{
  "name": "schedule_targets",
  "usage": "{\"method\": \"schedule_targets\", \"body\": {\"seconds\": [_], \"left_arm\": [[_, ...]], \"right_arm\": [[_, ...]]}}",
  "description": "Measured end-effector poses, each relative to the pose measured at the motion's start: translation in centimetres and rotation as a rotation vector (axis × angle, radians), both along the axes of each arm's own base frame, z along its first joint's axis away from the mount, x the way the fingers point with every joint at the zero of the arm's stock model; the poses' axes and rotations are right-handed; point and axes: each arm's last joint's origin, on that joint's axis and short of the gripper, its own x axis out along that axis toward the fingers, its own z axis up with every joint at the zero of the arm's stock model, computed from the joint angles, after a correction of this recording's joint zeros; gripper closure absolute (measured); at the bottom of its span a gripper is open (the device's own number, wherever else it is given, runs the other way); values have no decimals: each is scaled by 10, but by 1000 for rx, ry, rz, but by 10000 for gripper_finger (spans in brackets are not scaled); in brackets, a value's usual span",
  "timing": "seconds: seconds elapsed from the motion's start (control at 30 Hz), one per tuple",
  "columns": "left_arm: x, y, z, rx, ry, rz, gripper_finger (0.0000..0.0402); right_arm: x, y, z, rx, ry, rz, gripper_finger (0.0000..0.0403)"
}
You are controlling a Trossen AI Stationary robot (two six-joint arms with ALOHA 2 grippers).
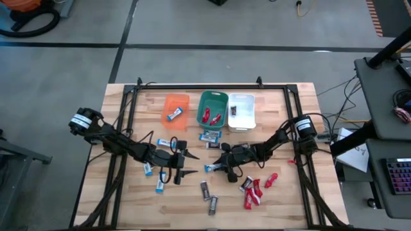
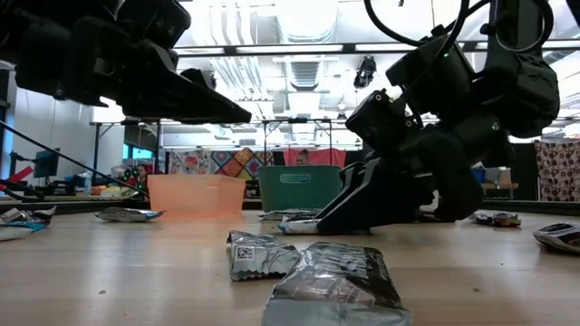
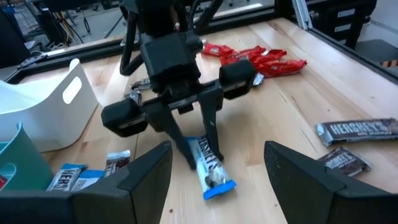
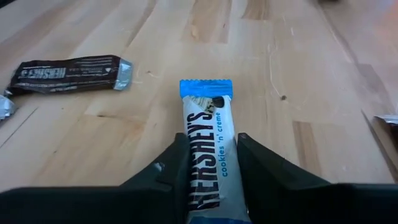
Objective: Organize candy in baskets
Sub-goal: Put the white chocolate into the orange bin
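My right gripper (image 1: 217, 167) is low over the table's middle, shut on a blue-and-white candy bar (image 4: 208, 143). The bar also shows in the left wrist view (image 3: 210, 167). My left gripper (image 3: 217, 186) is open and empty. It hovers just left of that bar, facing my right gripper. The orange basket (image 1: 175, 109) holds a blue-and-white bar, the teal basket (image 1: 212, 108) red bars, and the white basket (image 1: 241, 112) a dark bar. All three stand in a row at the far middle. My right gripper pinches the blue-and-white bar by its two long sides (image 4: 186, 177) between its two fingers. The fingers slant down from the table's right side and lie along the bar. The bar's free blue end (image 4: 206, 88) points toward my left arm and lies on the table.
Red bars (image 1: 257, 189) lie near right of my right gripper. Dark bars (image 1: 209, 196) lie toward the near edge. Blue-and-white bars (image 1: 160, 186) lie scattered around my left arm. A few bars (image 1: 210, 136) lie just in front of the baskets.
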Motion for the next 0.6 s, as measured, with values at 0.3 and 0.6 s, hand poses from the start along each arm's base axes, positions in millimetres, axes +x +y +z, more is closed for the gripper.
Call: {"method": "schedule_targets", "body": {"seconds": [0.3,0.6], "left_arm": [[0,0,-1,65,8,-19,164],[0,0,-1,143,3,-45,164]], "right_arm": [[2,-3,3,116,-12,-63,286],[5,-9,9,300,-44,-161,294]]}}
